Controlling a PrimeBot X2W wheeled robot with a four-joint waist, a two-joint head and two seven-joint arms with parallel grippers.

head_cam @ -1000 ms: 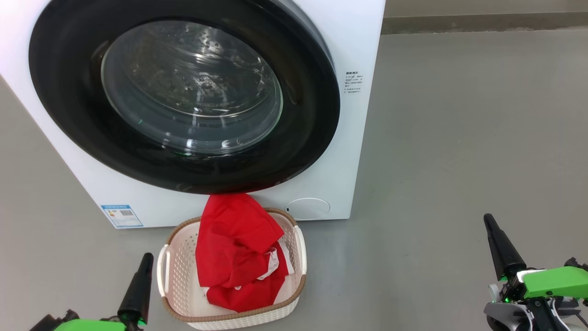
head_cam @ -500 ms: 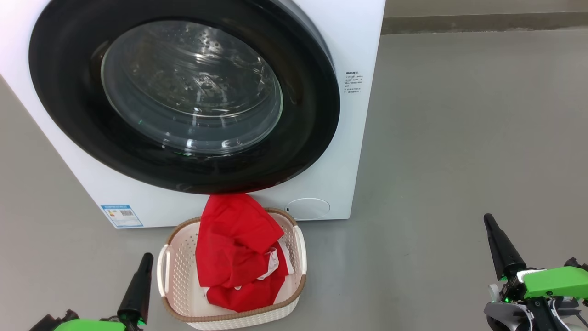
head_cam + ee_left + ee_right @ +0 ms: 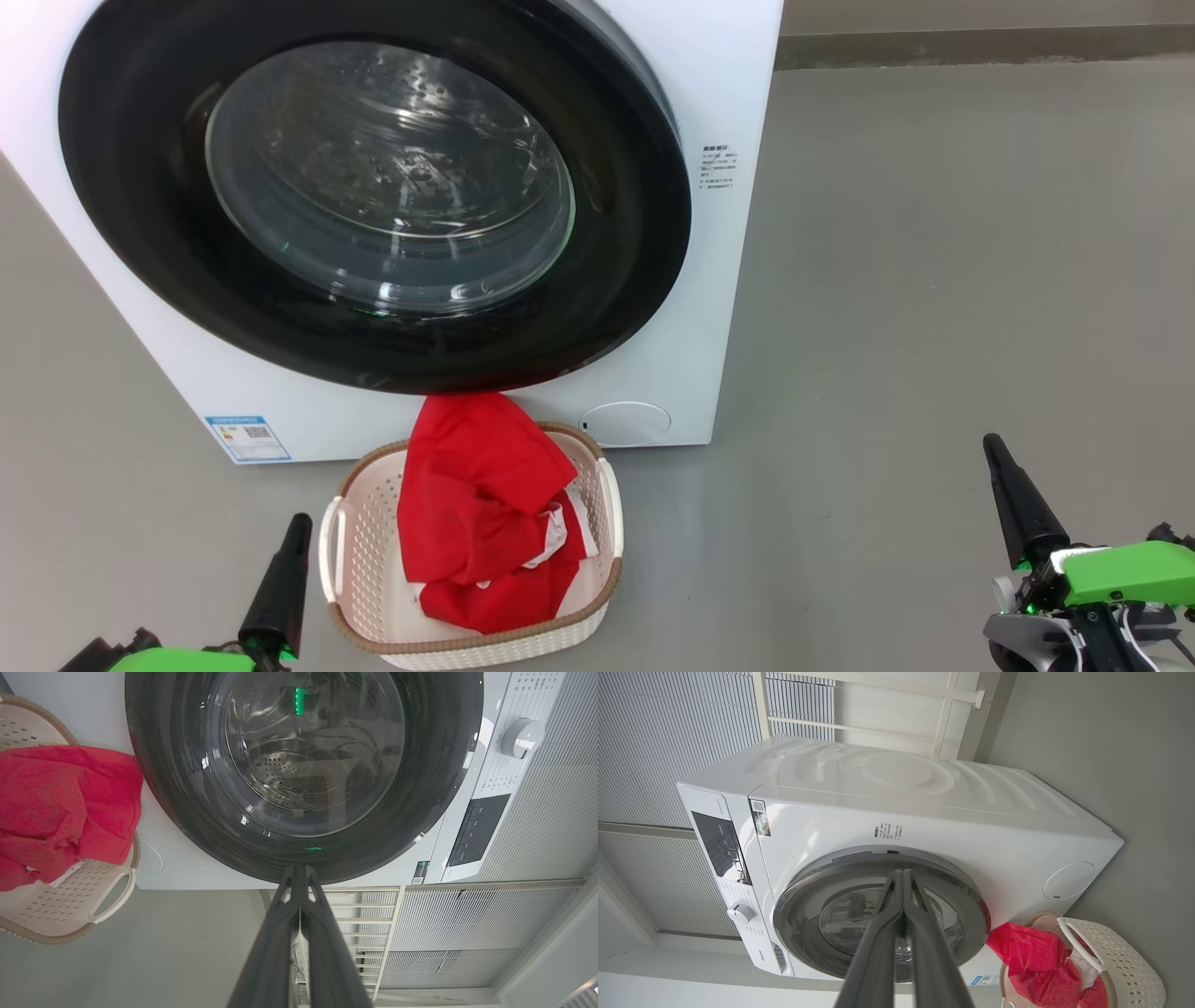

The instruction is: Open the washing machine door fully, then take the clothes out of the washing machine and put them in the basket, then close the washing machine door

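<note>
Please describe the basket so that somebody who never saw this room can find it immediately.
Find the big white washing machine with its round black door. On the grey floor directly before it stands the basket: small, cream, perforated, brown-rimmed, and holding the red clothes.

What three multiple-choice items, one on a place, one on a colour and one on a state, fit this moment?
1. Where are the clothes?
A) in the drum
B) in the basket
C) on the floor

2. What colour is the basket's rim?
A) brown
B) blue
C) black

3. How is the washing machine door?
A) swung wide open
B) shut
C) taken off

Answers:
1 B: the red heap lies within the perforated walls.
2 A: a brown woven-look band rings its top.
3 B: its black rim sits flat against the washing machine.
</note>
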